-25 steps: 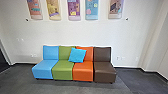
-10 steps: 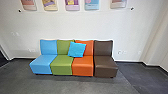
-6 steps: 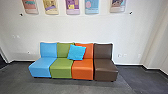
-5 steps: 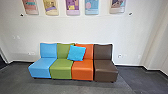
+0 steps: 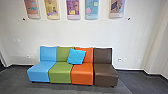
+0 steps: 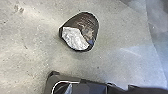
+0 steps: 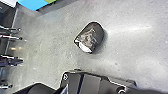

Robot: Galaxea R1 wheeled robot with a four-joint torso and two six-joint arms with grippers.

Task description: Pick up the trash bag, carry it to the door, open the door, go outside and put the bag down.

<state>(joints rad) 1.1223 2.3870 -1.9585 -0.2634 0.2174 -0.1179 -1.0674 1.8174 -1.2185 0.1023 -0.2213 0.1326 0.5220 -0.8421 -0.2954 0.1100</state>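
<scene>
On the grey, speckled, smooth floor (image 6: 30, 55) lies a dark, rounded, wrinkled trash bag (image 6: 86, 23), brownish over much of its surface. A whitish, crumpled patch (image 6: 74, 38) covers one side, with a small bluish spot (image 6: 91, 42) beside it. Well apart from the bag, a faint line borders a bluish stretch of floor.

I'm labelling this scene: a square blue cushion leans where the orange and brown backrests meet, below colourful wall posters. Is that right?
Not quite: in the head view the square blue cushion leans where the green backrest and orange backrest meet, below colourful wall posters.
</scene>
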